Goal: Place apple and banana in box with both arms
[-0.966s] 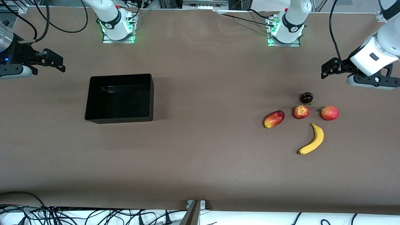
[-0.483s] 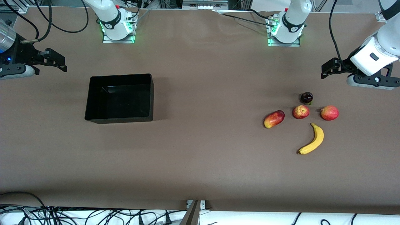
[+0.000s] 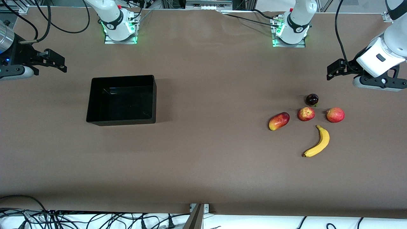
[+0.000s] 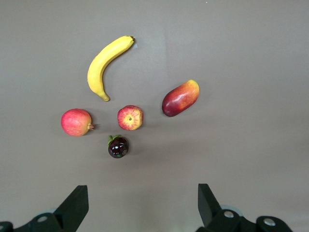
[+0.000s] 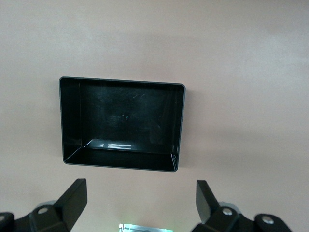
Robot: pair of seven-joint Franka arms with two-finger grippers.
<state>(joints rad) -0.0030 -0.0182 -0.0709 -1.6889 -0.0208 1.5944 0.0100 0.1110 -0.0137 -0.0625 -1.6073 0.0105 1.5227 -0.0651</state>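
Table (image 3: 203,159): brown surface, carries all items listed.

Left arm (image 3: 386,41): white, held up over the table's edge at its own end. Left gripper (image 3: 332,71): black, in the air above bare table at about 1 o'clock from the fruit group in the front view; fingers (image 4: 75,205) spread wide, holding nothing.

Right arm (image 3: 105,12): white, base at the top of the front view. Right gripper (image 3: 58,63): black, in the air at the right arm's end of the table, at about 10 o'clock from the box in the front view; fingers (image 5: 72,198) spread wide, holding nothing.

Box (image 3: 153,95): glossy black, open-topped, low walls, nothing inside; stands toward the right arm's end of the table, well apart from the fruit.

Banana (image 3: 319,142): long, curved, yellow, dark tips; lies on the table toward the left arm's end, nearest the front camera of the fruits, at about 5 o'clock from the apple.

Mango-like fruit (image 3: 279,121): oblong, red and yellow; at about 8 o'clock from the apple, near it.

Pink-red round fruit (image 3: 335,114): at 3 o'clock from the apple, near it.

Apple (image 3: 306,114): small, red with pale yellow streaks, dimpled top; on the table in the middle of the fruit group.

Dark fruit (image 3: 312,99): small, round, near-black, glossy; just beside the apple at about 1 o'clock.
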